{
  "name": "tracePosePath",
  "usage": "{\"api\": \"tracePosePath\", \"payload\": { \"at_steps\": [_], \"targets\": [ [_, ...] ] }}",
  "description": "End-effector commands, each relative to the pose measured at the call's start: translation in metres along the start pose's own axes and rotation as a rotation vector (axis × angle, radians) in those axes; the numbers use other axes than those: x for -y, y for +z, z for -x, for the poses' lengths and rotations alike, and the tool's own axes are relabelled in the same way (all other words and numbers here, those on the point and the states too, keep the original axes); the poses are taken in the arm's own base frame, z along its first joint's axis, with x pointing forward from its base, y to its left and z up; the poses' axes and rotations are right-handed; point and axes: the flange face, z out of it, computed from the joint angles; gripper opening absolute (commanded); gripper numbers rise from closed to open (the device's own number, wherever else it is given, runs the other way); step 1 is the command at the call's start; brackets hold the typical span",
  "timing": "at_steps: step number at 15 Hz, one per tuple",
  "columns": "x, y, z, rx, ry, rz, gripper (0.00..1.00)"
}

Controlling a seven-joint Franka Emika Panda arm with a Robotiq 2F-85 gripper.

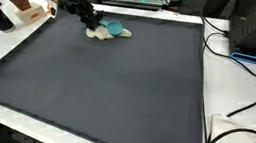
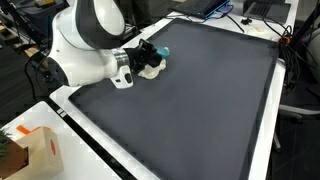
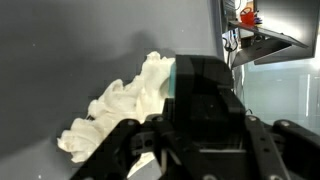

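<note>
Crumpled cream cloth, with a separate teal item, lies on the dark mat [image 1: 100, 90] close to one corner, right under my jaws. Same spot in the other exterior view [image 2: 150, 66]: it sits at the mat [image 2: 205, 100] edge, just beside my white arm [image 2: 90, 35]. In the wrist view the cream fabric [image 3: 112, 112] bunches up to one side of my jaws, and a thin teal strip [image 3: 172, 78] shows against the dark finger block.

Jaw state: most likely closed on something, but cannot tell how far open. The dark gripper body fills the wrist view, the exterior views are too small, and no tip is clearly seen. They are at the cloth, touching or nearly so.

Rest of the mat has nothing on it. White bench [image 1: 213, 70] rims the mat. Cables [image 1: 248, 95] lie off one side, a cardboard box [image 2: 30, 150] off another, and clutter sits past the near corner.

Risks, my judgement:
- Soft, floppy fabric. A pinch that catches only a fold would let the cloth slide out.
- Most of the cream bulk sits off to one side of my jaws, so an off-centre hold could swing or drop it.
- The cloth is near the mat edge, so a sideways nudge could push it off onto the bench.
- My own body blocks the tips, so contact is hard to check.
</note>
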Motion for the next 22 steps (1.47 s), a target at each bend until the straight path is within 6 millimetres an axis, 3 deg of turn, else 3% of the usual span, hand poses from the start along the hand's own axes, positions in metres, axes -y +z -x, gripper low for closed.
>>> {"api": "tracePosePath", "payload": {
  "at_steps": [1,10,18,22],
  "targets": [
    [-0.017,-0.003,0.002,-0.019,0.019,0.138,0.25],
    [0.009,0.009,0.004,-0.005,0.029,0.266,0.25],
    [0.021,-0.001,0.013,-0.016,0.066,0.38,0.25],
    [0.031,0.004,0.01,-0.031,0.097,0.415,0.25]
  ]
}}
